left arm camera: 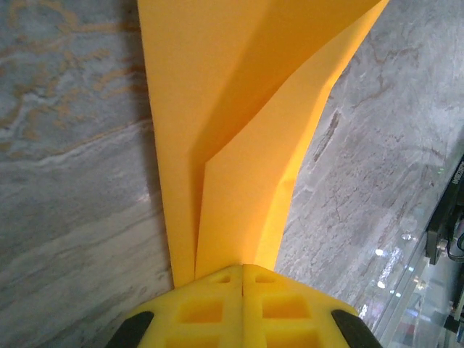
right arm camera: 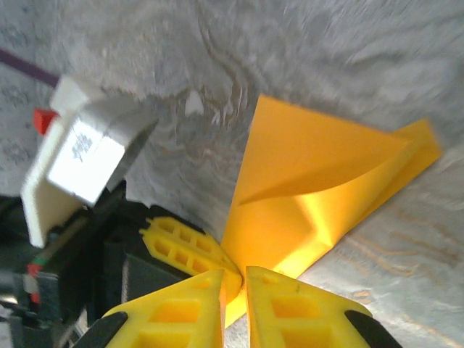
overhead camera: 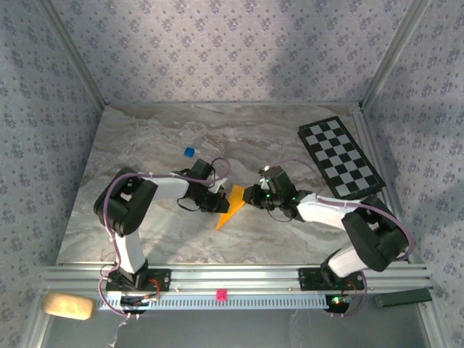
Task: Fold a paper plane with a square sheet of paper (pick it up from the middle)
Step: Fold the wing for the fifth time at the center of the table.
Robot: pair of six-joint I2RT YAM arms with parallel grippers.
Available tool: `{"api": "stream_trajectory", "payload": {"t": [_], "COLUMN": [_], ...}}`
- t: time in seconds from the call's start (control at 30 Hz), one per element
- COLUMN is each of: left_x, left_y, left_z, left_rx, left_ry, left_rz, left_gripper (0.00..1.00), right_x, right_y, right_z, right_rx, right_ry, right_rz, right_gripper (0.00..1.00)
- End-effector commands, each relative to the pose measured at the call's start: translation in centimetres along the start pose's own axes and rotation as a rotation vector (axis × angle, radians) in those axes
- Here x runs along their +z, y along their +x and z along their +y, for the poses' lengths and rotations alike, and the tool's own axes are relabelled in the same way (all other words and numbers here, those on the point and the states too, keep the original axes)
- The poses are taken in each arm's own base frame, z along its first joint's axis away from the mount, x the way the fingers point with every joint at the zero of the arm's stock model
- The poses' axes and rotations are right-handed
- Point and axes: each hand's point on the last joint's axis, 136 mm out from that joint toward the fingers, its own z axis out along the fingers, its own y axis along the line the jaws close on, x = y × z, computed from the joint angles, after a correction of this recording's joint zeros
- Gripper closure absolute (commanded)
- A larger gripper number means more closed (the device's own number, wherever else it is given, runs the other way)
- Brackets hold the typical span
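Paper point(overhead camera: 230, 206) is the one thing to be worked: a single orange sheet, already creased into a narrow angular shape. It sits well to the left of the checkered board point(overhead camera: 341, 156) and nearer the arm bases than the board is. It is between the two hands, and I cannot tell whether its lower tip touches the desk point(overhead camera: 145, 239).

The left hand point(left arm camera: 243, 270) is clenched on one end, where the layers run straight into its closed pads. The right hand point(right arm camera: 233, 279), on the side toward the board, has its pads drawn almost together on a corner of the paper, and is still closing on it.

I judge the paper to be very light, thin and limp where it is a single layer, and stiffer along the folds. It would crumple or tear if the hands pulled apart or twisted against each other. The safest hold is on a doubled edge close to a crease, with a flat, firm pinch.

Count: one paper, one checkered board, one small blue cube point(overhead camera: 189, 152) to the board's left, two hands.
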Motion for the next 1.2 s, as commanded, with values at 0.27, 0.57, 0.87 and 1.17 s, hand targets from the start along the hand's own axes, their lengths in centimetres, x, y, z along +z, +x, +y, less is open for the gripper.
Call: {"api": "stream_trajectory", "payload": {"t": [0.27, 0.57, 0.87, 1.17], "left_x": [1.5, 1.5, 1.5, 1.4], "left_y": [5.5, 5.6, 6.3, 6.2], "left_z": [4.4, 4.7, 5.5, 5.5], "left_rx": [-0.122, -0.125, -0.131, -0.133], "left_ry": [-0.151, -0.170, -0.202, -0.203], "left_rz": [0.170, 0.175, 0.191, 0.183], "left_gripper": [1.00, 1.00, 1.00, 1.00], "right_x": [4.3, 4.9, 4.0, 2.4], "right_y": [1.0, 1.7, -1.0, -4.1], "right_z": [0.2, -5.5, -7.0, -10.9], "right_rx": [-0.018, 0.103, 0.170, 0.311], "right_ry": [-0.004, 0.094, 0.143, 0.224], "right_rz": [0.083, 0.074, 0.025, -0.043], "right_gripper": [0.91, 0.91, 0.90, 0.90]}}
